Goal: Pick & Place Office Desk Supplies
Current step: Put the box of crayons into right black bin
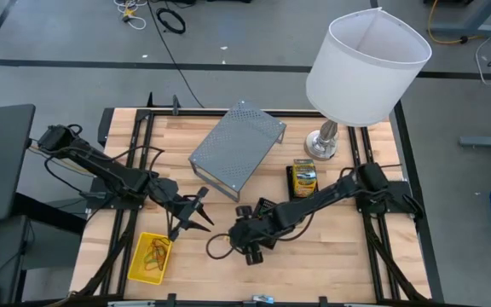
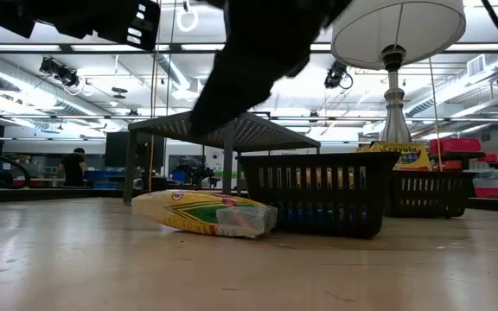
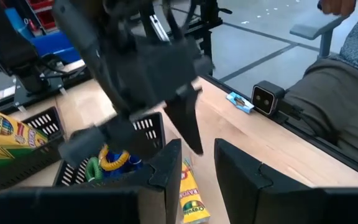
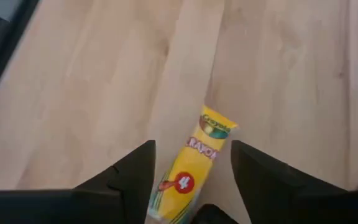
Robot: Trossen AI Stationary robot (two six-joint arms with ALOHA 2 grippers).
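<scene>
High: overhead, straight down, far.
Low: tabletop level, facing room.
Wrists: close.
Shared: crayon packet (image 4: 191, 163), beneath right fingers.

Wooden table (image 1: 331, 256) carries yellow basket (image 1: 149, 259), lamp (image 1: 356, 72).

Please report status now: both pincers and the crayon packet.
Right pincer open, above crayon packet lying on table. Left pincer waiting beside, holding nothing. Nothing blocking.

Both end effectors, left (image 1: 196, 215) and right (image 1: 247, 239), hang open mid-table.
</scene>
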